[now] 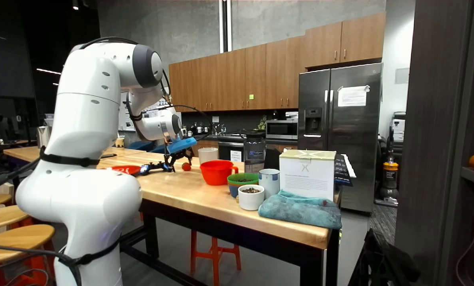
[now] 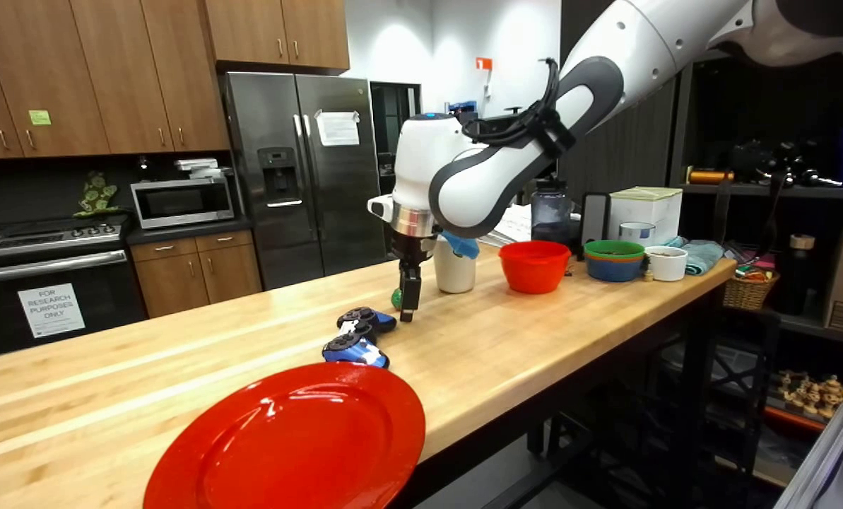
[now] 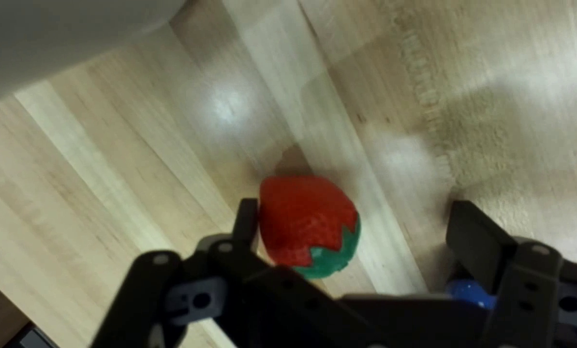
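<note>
A toy strawberry [image 3: 303,217], red with a green cap, lies on the wooden table between the spread fingers of my gripper [image 3: 355,212] in the wrist view. It sits right by the left finger [image 3: 246,220]; whether they touch I cannot tell. A wide gap separates it from the right finger [image 3: 477,237]. In an exterior view the strawberry [image 1: 186,167] shows beside the lowered gripper [image 1: 182,162]. Only its green end shows behind the gripper [image 2: 408,300] in an exterior view. A blue game controller [image 2: 361,336] lies close by, its blue edge [image 3: 469,292] under the right finger.
A pale cup [image 2: 455,272] stands just beyond the gripper, with a red bowl [image 2: 534,267] past it. Stacked bowls [image 1: 242,183], a white ramekin [image 1: 251,198], a box [image 1: 307,176] and a teal towel [image 1: 300,210] crowd one table end. A red plate [image 2: 294,438] lies beside the controller.
</note>
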